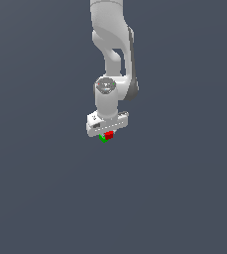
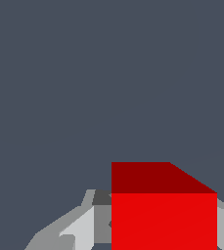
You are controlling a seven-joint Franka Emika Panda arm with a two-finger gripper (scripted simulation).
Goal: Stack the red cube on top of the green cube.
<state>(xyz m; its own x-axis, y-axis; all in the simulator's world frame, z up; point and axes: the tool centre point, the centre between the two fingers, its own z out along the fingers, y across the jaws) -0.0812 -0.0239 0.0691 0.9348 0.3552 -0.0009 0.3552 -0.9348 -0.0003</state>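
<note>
Gripping red cube (image 2: 163, 219) (tool (image 1: 106, 133)) — over green cube (image 1: 102, 138)

plain dark grey-blue surface (image 1: 184, 198), flat, uniform, filling both views

the backdrop (image 1: 184, 198) is one flat, dark slate blue-grey surface that fills the exterior view from edge to edge. it shows no seam between floor and wall and carries no texture or pattern. the light is even and soft, and the same plain grey-blue ground (image 2: 84, 73) fills the wrist view.
</note>
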